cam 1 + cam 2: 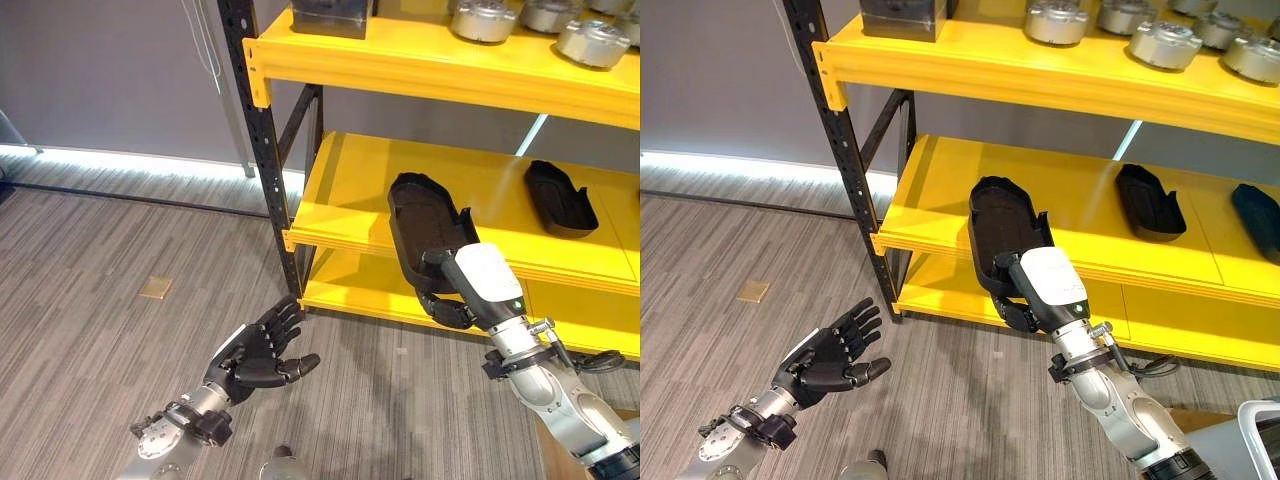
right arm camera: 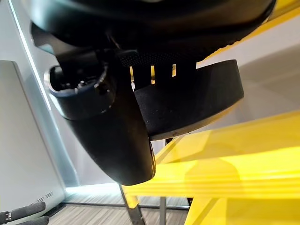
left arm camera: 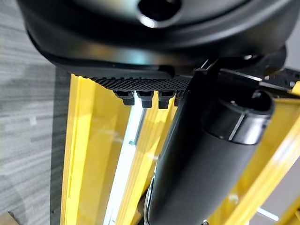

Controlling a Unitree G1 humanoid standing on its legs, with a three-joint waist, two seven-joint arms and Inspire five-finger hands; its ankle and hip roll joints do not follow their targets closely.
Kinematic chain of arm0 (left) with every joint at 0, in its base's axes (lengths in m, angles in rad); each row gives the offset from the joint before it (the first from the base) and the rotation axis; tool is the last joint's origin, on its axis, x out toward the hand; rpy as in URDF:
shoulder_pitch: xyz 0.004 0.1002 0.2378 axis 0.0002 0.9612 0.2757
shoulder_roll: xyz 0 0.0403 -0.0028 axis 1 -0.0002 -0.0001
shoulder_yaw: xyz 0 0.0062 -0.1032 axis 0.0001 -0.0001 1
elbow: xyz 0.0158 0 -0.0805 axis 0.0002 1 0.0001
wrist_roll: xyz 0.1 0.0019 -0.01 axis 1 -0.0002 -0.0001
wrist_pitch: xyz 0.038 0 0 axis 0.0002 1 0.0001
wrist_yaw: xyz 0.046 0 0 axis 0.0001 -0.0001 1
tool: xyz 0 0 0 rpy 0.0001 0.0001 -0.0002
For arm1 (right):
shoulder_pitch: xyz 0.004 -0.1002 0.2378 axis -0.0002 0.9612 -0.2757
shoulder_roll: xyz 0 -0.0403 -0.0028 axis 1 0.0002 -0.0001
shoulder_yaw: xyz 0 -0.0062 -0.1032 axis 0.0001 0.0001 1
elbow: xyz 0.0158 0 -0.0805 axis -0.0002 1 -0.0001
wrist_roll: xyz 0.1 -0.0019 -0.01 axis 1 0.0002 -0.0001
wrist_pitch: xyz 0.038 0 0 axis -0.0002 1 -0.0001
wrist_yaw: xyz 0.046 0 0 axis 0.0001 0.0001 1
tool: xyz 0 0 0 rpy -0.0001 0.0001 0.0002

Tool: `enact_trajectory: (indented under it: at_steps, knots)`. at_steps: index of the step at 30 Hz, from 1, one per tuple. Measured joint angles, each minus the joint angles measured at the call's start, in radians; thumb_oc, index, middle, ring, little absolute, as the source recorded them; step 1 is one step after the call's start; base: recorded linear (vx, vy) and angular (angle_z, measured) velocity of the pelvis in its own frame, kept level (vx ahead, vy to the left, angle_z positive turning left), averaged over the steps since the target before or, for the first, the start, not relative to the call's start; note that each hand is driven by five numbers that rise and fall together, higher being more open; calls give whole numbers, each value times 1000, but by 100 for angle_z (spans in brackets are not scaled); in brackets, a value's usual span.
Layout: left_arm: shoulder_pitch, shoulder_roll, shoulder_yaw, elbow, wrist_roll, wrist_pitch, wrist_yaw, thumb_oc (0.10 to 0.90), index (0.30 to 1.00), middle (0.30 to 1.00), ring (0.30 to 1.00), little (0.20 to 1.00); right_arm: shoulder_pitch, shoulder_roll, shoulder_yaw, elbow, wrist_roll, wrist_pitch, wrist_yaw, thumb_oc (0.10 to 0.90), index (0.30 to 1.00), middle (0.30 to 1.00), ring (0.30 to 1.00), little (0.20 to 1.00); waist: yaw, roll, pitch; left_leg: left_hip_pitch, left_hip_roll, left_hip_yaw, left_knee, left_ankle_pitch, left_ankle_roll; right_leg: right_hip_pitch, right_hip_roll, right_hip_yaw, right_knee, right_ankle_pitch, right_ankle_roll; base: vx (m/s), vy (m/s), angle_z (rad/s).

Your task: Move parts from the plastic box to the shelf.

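Right hand: the right hand [image 1: 452, 305] grips the near end of a long black tray-shaped part [image 1: 425, 228], fingers curled under its rim and thumb against its side, as the right wrist view shows.
Part being moved: its far end is held above the middle shelf board [image 1: 350, 205]; the near end overhangs the front edge at about 6 o'clock. I judge it is held low at the end so it can slide flat onto the board.
Left hand: the left hand [image 1: 262, 350] hangs open and empty over the floor, at about 8 o'clock from the held part, well apart from the shelf.
Already shelved: another black part [image 1: 560, 197] lies on the same board at about 2 o'clock from the held one, well apart.
Top shelf: round metal parts [image 1: 482, 19] and a dark box [image 1: 328, 17] stand on the top board.
In the way: the black upright post [image 1: 262, 150] stands at about 9 o'clock from the held part; the board beyond the part looks free.
Plastic box: I can't say where it is.
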Motion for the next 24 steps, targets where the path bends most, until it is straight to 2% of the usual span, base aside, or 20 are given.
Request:
enact_trajectory:
  at_steps: [1,2,3,4,5,6,8,10,12,13,14,15,17,18,19,20,21,22,23,24]
  knots:
    - [-13,-5,-23,0,0,-1,-3,900,1000,1000,1000,1000,-8,-13,-12,0,1,15,0,400,300,300,300,300,-9,23,-6,-2,-68,-13,-36,-29,12,-19,-7,14,33,-2,3,91,147,-8]
    - [-16,-4,-32,-5,0,-1,-4,900,1000,1000,1000,1000,-20,-19,-16,2,1,22,0,400,300,300,300,300,-13,40,-5,8,-100,-29,-72,-23,37,-40,-4,25,66,-5,8,96,165,-45]
    - [-20,9,-28,-5,0,-1,-6,900,1000,1000,1000,1000,-31,-2,-10,-3,1,35,1,400,300,300,300,300,-13,15,2,31,-111,3,-102,-2,25,-107,-16,41,202,-53,88,69,131,-41]
    - [-23,13,-23,-5,0,-1,-4,900,1000,1000,1000,1000,-33,0,-9,-5,1,35,1,400,300,300,300,300,-17,4,7,31,-107,4,-102,8,28,-136,-14,44,290,-98,124,65,101,-41]
    - [-29,16,-19,-3,1,0,3,900,1000,1000,1000,1000,-33,8,-2,-5,1,41,1,400,300,300,300,300,-21,-20,7,38,-122,13,-101,6,31,-178,8,48,405,-118,111,80,62,-28]
    - [-28,9,-20,-3,1,5,5,900,1000,1000,1000,1000,-35,19,0,-5,1,49,1,400,300,300,300,300,-14,-22,9,47,-123,31,-98,4,31,-205,-2,78,450,-93,114,95,28,-24]
    - [-27,11,-20,-4,2,6,6,900,1000,1000,1000,1000,-36,40,3,0,0,53,1,400,300,300,300,300,-24,-15,16,69,-123,40,-107,1,34,-232,-9,94,501,-47,125,113,-57,-20]
    - [-23,13,-19,-4,1,7,7,900,1000,1000,1000,1000,-36,54,4,9,-1,49,1,400,300,300,300,300,-26,-4,22,84,-113,43,-112,-2,39,-223,-15,68,490,-39,115,112,-143,-19]
    - [-28,9,-17,-3,0,14,8,900,1000,1000,1000,1000,-34,57,2,7,-9,44,1,400,300,300,300,300,-28,17,34,75,-97,28,-108,-24,48,-211,-37,30,457,-69,89,160,-312,-4]
    - [-38,-14,-19,10,0,28,12,900,1000,1000,1000,1000,-27,61,-5,8,-23,34,2,400,300,300,300,300,-39,28,40,78,-98,21,-98,-28,47,-222,-83,24,482,-99,79,137,-325,10]
    - [-39,-17,-28,9,0,35,18,900,1000,1000,1000,1000,-22,61,-5,7,-32,26,5,400,300,300,300,300,-50,43,42,74,-97,14,-90,-30,50,-218,-99,39,414,-97,78,119,-351,18]
    - [-45,-14,-37,9,0,36,18,900,1000,1000,1000,1000,-21,60,-5,6,-39,14,10,400,300,300,300,300,-61,49,46,71,-97,13,-83,-32,42,-227,-148,59,360,-82,94,159,-478,24]
    - [-53,-11,-53,27,1,23,21,900,1000,1000,1000,1000,-21,64,4,6,-53,-11,34,400,300,300,300,300,-67,53,48,66,-87,19,-36,-48,12,-239,-262,77,198,18,109,228,-607,4]
    - [-51,-10,-54,33,1,19,22,900,1000,1000,1000,1000,-22,64,11,6,-60,-19,37,400,300,300,300,300,-63,54,49,61,-73,19,-11,-64,14,-242,-279,80,149,56,104,207,-448,-17]
    - [-49,-6,-55,48,9,4,21,900,1000,1000,1000,1000,-25,63,33,6,-78,-28,37,400,300,300,300,300,-55,60,52,58,-37,15,22,-85,-17,-252,-305,79,109,101,104,212,-413,-16]
    - [-48,-4,-55,51,10,0,21,900,1000,1000,1000,1000,-25,62,39,6,-82,-35,37,400,300,300,300,300,-50,62,53,58,-25,15,33,-90,-25,-254,-299,82,101,116,108,184,-345,2]
    - [-41,17,-50,54,11,-17,19,900,1000,1000,1000,1000,-25,62,57,6,-109,-64,36,400,300,300,300,300,-42,59,54,43,33,-27,70,-92,-82,-221,-277,92,44,179,102,330,-518,56]
    - [-44,68,-37,45,9,-31,14,900,1000,1000,1000,1000,-25,60,67,6,-118,-79,36,400,300,300,300,300,-33,2,53,27,56,-84,91,-92,-143,-163,-229,115,47,202,86,423,-645,62]
    - [-36,37,-32,49,9,-30,11,900,1000,1000,1000,1000,-40,21,60,8,-119,-78,36,400,300,300,300,300,-14,57,63,16,127,-125,95,-88,-172,-147,-165,106,97,65,145,458,-692,105]
    - [-21,27,-31,25,9,-24,3,900,1000,1000,1000,1000,-26,-20,44,-4,-118,-74,41,400,300,300,300,300,-48,85,65,7,166,-173,64,-65,-160,-144,-114,99,176,-39,141,368,-522,91]
